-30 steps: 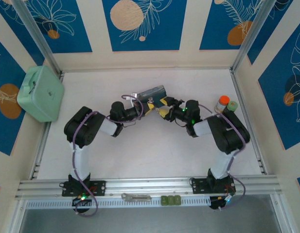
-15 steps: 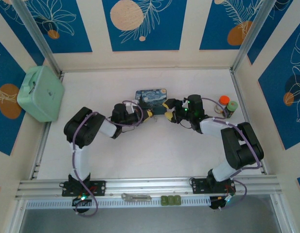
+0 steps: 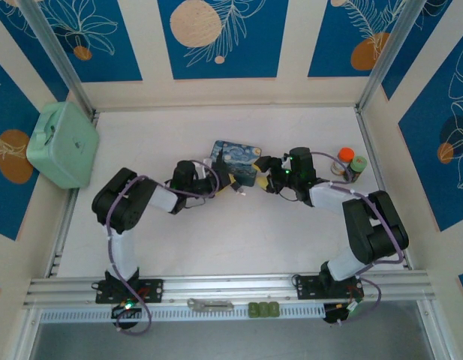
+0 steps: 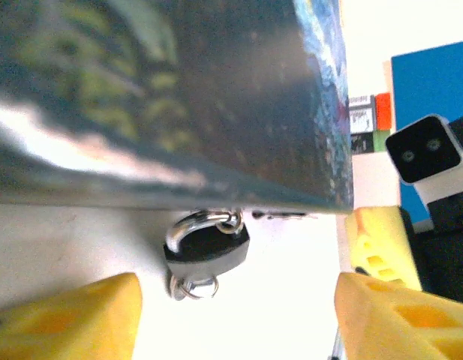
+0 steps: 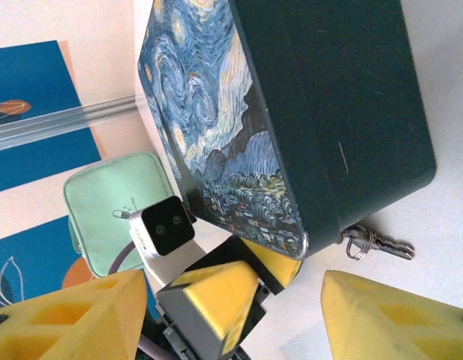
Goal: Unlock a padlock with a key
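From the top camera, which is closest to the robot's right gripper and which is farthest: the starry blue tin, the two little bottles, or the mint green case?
1. Starry blue tin: right next to the right gripper, just to its left.
2. Two little bottles: off to its right, near the wall.
3. Mint green case: far away at the left edge.

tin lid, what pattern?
The tin lid has a starry-night painting: blue swirls with yellow-white stars. It shows best in the right wrist view.
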`<state>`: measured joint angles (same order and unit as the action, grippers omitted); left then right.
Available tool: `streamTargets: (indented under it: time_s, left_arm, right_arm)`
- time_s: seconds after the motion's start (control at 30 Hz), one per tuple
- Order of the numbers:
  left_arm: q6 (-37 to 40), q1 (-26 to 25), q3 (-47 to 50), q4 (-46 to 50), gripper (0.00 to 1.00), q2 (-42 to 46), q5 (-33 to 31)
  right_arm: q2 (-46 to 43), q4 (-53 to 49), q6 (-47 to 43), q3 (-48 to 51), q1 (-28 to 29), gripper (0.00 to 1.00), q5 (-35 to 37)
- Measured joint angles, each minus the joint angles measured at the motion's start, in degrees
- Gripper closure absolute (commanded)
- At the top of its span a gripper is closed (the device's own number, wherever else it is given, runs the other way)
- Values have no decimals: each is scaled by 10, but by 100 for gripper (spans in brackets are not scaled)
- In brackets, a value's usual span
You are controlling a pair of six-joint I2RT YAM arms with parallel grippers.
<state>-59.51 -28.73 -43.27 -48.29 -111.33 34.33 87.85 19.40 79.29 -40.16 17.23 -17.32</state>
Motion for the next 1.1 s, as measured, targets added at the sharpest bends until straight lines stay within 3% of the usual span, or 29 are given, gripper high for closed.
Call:
streamTargets:
  time_s: [0.07, 0.27, 0.47, 0.8, 1.1]
  left_arm:
    - [9, 1, 5, 23, 16, 22, -8]
    - [23, 14, 25, 66, 16, 55, -25]
    - [26, 17, 26, 64, 18, 56, -25]
    - [-17, 46, 43, -11, 24, 50, -33]
    - [-23, 46, 75, -37, 24, 50, -45]
  right_arm:
    - [-8, -18, -15, -7, 1, 37, 6]
    - [-22, -85, -81, -54, 26, 37, 30]
    - [-15, -168, -202, -117, 77, 41, 58]
    - [136, -366, -488, -302, 138, 46, 126]
    - [179, -437, -582, -369, 157, 45, 202]
